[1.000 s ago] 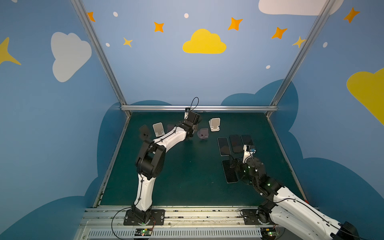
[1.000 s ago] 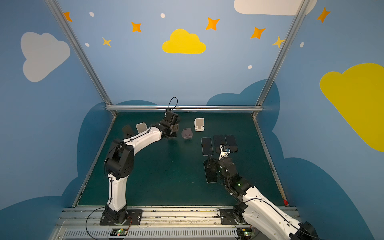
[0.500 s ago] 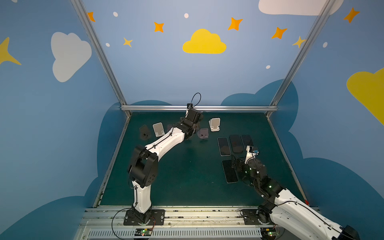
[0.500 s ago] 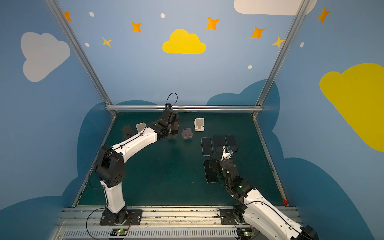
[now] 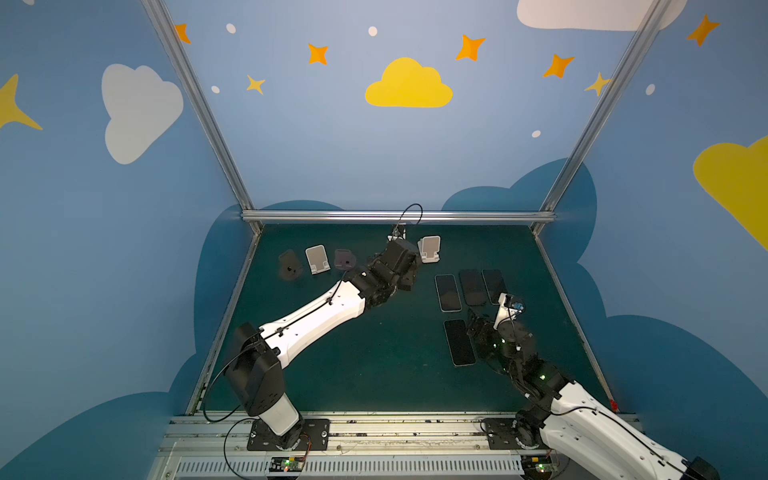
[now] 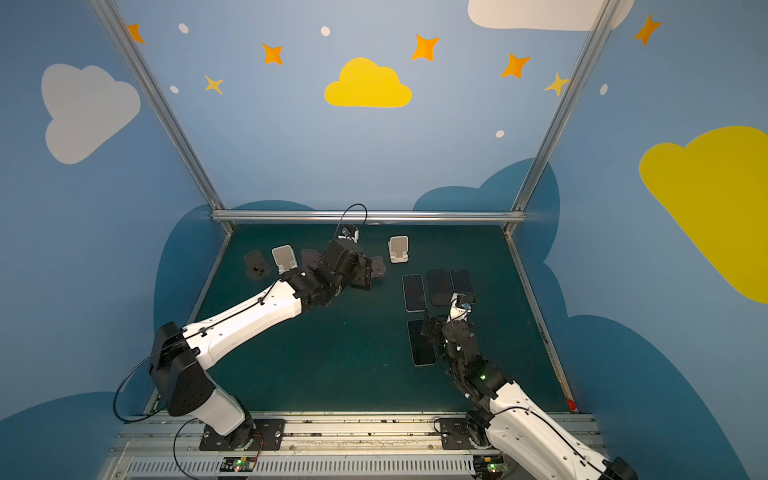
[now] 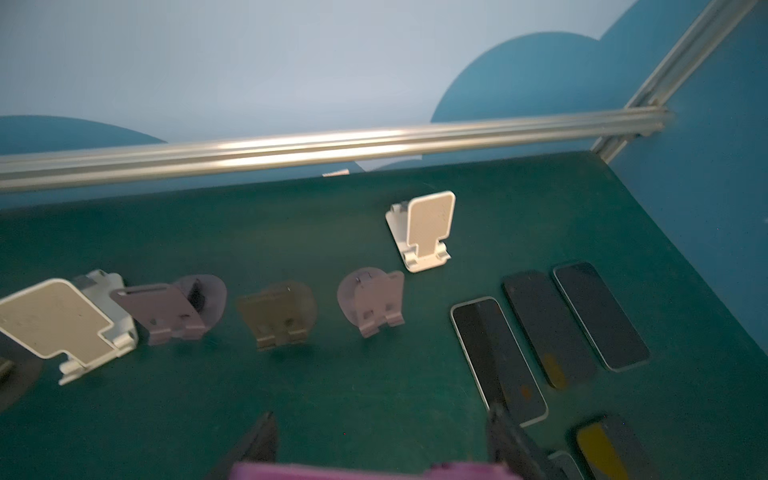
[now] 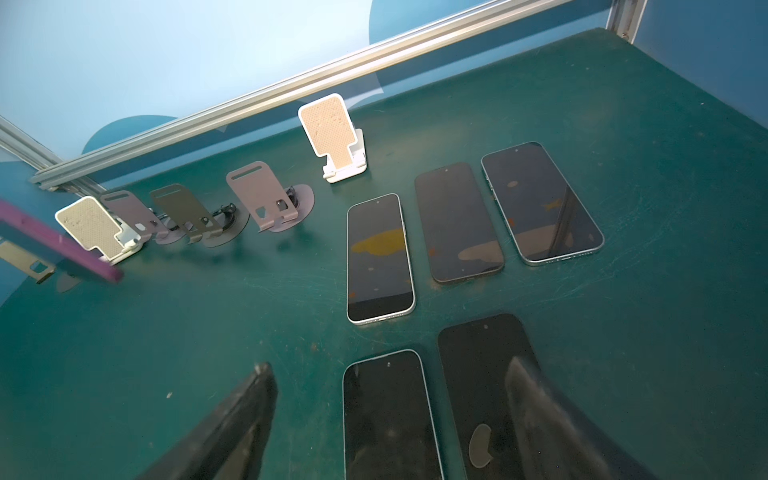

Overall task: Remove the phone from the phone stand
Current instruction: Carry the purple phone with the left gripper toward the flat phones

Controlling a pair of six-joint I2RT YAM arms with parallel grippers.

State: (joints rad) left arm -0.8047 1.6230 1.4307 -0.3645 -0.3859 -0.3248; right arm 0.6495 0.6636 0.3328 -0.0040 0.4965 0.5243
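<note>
— Left gripper (image 7: 380,415) of mine is pinching the purple phone (image 7: 374,471), with both fingers (image 7: 259,440) pressing against its sides

— Where is that phone sitting?

— It is hanging in the air above the green mat (image 7: 332,386). It is touching none of the stands: the white stand (image 7: 424,228), the mauve stand (image 7: 374,303) and the olive stand (image 7: 278,316) are standing upright further back, nearer the metal rail (image 7: 374,141)

— And what is your other arm doing?

— My right gripper (image 8: 388,365) is hovering with its fingers spread wide, gripping nothing. Below it, three phones (image 8: 457,224) are lying flat and screen up, side by side in the far row, and two phones (image 8: 390,415) are lying in the near row. One finger is hanging over the darker of those two; whether it is touching the glass I cannot tell

— Are the overhead cameras showing your grip?

— Not clearly. In both top views my left gripper is reaching toward the back of the mat, just beside the mauve stand, and the wrist is hiding most of the purple phone
</note>
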